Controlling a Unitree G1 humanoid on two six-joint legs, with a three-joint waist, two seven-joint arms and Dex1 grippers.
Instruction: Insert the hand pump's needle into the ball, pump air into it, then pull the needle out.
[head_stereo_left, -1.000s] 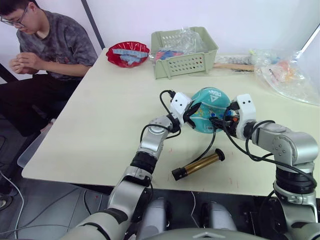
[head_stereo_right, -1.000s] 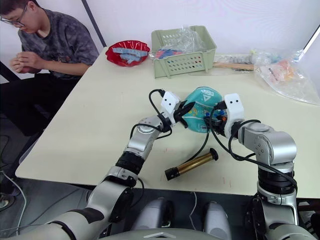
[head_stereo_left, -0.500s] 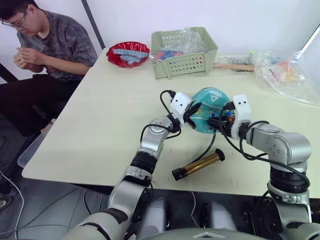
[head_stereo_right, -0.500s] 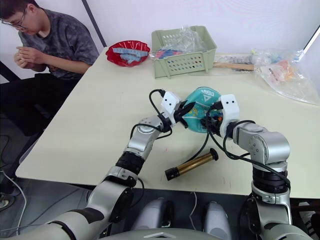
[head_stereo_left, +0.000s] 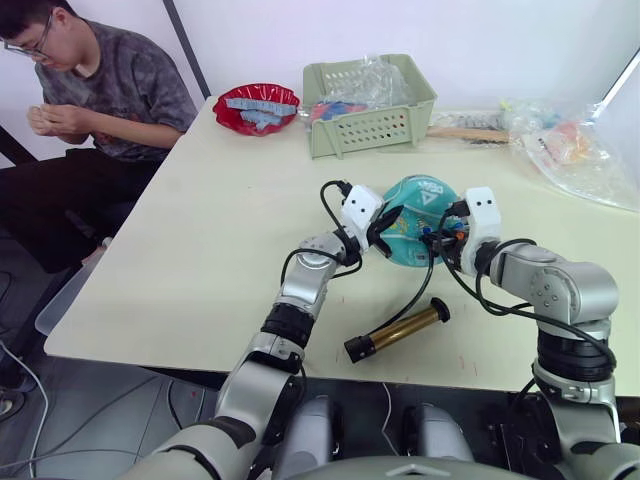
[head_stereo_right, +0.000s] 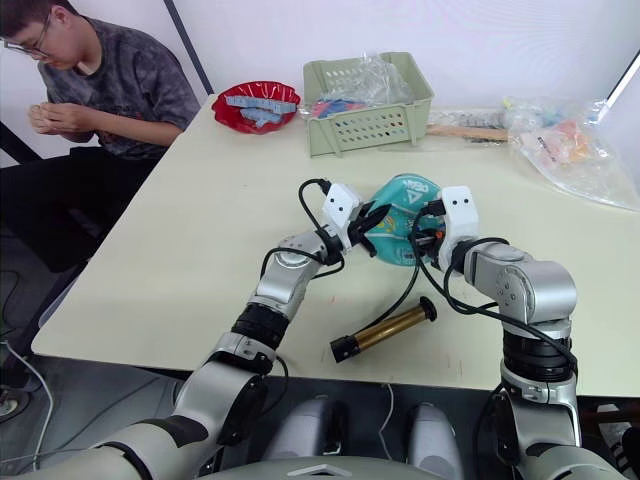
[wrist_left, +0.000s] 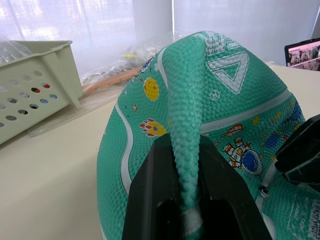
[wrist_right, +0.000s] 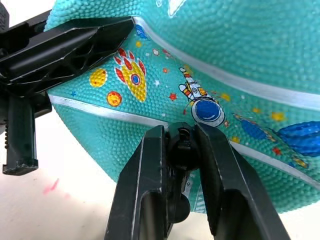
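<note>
The teal ball (head_stereo_left: 422, 218) lies slack and partly flat on the table. My left gripper (wrist_left: 183, 172) is shut on a raised fold of its skin on the ball's left side (head_stereo_left: 386, 226). My right gripper (wrist_right: 181, 139) is shut on the small black needle fitting (wrist_right: 181, 148) and holds it against the ball's right side, just below a printed astronaut. The needle pin itself is hidden between fitting and ball. The hand pump (head_stereo_left: 396, 331) lies on the table in front of the ball, and its black hose (head_stereo_left: 421, 288) runs up to the right gripper (head_stereo_left: 442, 240).
A green basket (head_stereo_left: 371, 106) and a red bowl (head_stereo_left: 256, 108) stand at the far edge of the table (head_stereo_left: 200, 250). Clear plastic bags (head_stereo_left: 575, 150) lie at the far right. A person (head_stereo_left: 95, 95) sits at the table's left corner.
My right gripper has moved a little to the left and closed on the fitting. The left gripper and the pump have stayed put.
</note>
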